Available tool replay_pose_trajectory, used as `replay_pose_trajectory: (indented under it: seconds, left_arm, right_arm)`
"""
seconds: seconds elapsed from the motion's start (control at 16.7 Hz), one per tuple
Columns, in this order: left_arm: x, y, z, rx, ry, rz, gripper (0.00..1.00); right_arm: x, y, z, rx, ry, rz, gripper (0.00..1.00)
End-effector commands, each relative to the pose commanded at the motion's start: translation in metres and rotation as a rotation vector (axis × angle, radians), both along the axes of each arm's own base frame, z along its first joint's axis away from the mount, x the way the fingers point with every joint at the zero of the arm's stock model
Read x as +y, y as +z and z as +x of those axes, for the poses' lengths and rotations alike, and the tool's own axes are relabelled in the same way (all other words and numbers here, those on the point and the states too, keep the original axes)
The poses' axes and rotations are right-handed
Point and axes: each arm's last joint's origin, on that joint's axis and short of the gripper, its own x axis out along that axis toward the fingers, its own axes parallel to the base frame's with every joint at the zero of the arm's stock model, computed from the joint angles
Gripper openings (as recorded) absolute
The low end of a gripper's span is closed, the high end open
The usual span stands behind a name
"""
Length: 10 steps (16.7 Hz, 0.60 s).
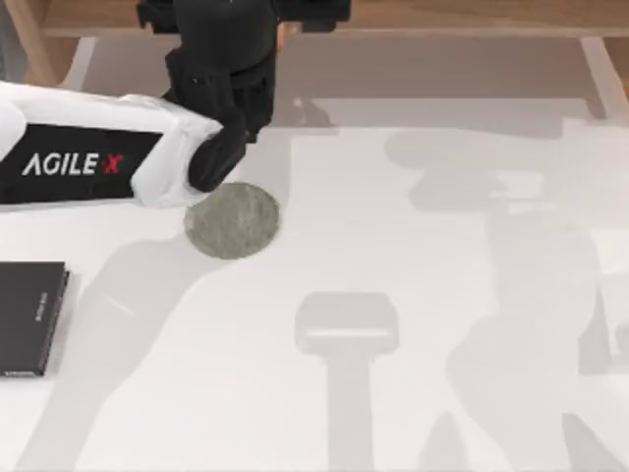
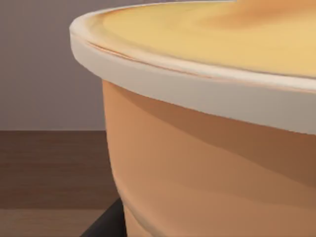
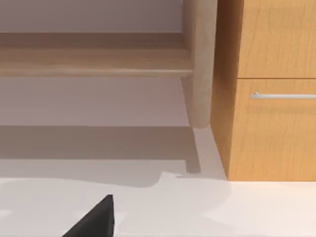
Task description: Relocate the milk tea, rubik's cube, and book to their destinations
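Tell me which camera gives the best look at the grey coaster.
The top view: the coaster lies flat on the white table, seen nearly whole, with the left arm over its upper-left edge. The left wrist view looks at the milk tea up close, and the right wrist view at wooden furniture.

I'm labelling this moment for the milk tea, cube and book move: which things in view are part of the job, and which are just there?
Part of the job:
- milk tea, close up in the left wrist view
- grey coaster, by the left arm's end
- flat black book, at the table's left edge

Just there:
- wooden cabinet with a drawer handle
- white table
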Motion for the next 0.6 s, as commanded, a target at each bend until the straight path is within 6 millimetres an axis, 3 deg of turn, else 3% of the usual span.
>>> replay_pose_trajectory:
  seconds: [0.24,0.6]
  left_arm:
    - [0.001,-0.017,-0.011,-0.015,-0.001,-0.008,0.00]
    - [0.017,-0.080,-0.050,0.002,0.003,0.001,0.00]
  right_arm:
    - [0.000,0.000,0.000,0.000,0.000,0.000,1.00]
    - [0.000,0.000,0.000,0.000,0.000,0.000,1.00]
